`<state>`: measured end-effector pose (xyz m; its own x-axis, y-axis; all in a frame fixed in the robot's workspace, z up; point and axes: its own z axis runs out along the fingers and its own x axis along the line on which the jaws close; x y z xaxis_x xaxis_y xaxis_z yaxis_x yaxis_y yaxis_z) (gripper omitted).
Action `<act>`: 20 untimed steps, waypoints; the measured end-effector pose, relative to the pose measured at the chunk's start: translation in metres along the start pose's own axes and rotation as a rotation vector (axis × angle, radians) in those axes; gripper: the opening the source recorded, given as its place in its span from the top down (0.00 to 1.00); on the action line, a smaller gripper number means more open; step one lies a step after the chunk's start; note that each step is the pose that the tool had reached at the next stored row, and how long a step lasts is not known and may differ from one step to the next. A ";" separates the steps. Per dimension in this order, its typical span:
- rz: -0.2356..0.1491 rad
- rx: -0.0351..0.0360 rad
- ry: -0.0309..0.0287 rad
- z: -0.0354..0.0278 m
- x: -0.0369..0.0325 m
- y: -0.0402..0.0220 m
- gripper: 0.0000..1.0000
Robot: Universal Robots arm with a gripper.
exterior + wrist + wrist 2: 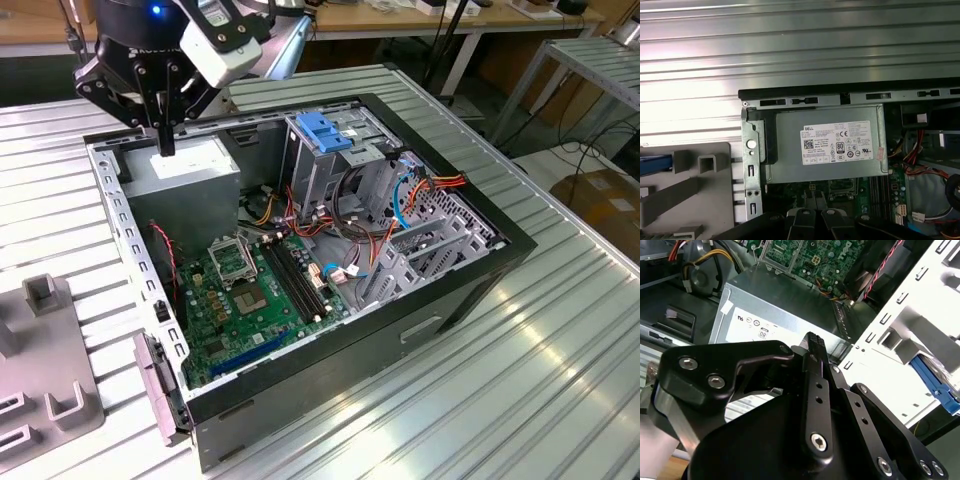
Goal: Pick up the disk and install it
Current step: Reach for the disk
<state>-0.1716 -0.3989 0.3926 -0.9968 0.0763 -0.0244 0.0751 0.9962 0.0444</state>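
Closed together and empty, my end effector [163, 148] hovers over the grey power supply box [190, 172] in the open computer case [430, 320] on the tabletop [520, 390]. The disk [652, 165] (just a blue edge showing) sits on the grey holder [695, 197] beside the case.

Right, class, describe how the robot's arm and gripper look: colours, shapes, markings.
The gripper is matte black, with slim flat fingers on jointed link bars fastened by silver screws. A blue light glows on the black wrist above it, and a white-grey camera block is mounted alongside.
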 end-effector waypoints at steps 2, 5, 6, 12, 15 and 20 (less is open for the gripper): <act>0.000 0.0001 0.0000 -0.0001 0.0021 -0.0002 0.90; 0.000 0.0000 0.0000 -0.0001 0.0059 -0.0005 0.90; 0.000 0.0000 0.0000 -0.0001 0.0069 -0.0005 0.90; 0.000 0.0001 0.0000 -0.0002 0.0143 -0.0011 0.90; 0.000 0.0000 0.0000 -0.0002 0.0175 -0.0013 0.90; 0.000 0.0000 0.0000 -0.0003 0.0235 -0.0018 0.90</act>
<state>-0.1952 -0.3989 0.3922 -0.9968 0.0763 -0.0245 0.0751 0.9962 0.0444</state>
